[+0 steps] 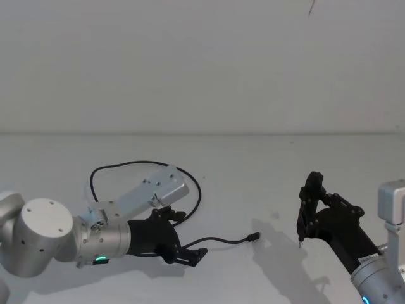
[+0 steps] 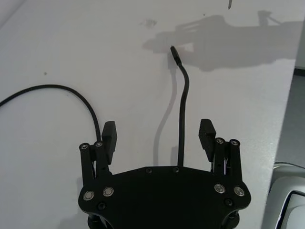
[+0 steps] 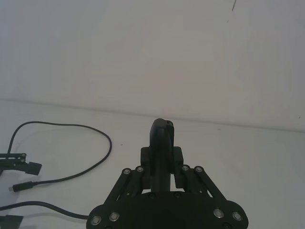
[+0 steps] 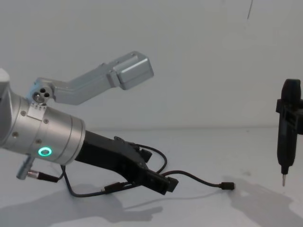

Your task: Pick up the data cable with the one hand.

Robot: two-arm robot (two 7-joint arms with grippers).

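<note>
On a smooth white worktop, the angular black left end effector gapes wide and empty astride the thin, curving data cable; across open surface, the right end effector clamps a slim pen-shaped tool

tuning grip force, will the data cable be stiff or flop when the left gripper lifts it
Probably floppy: the data cable lies in loose curves, so its ends would likely sag. Likely light, being thin. It may slip from the open left gripper, looking smooth and narrow. The right gripper holds a pen-shaped tool.
</note>
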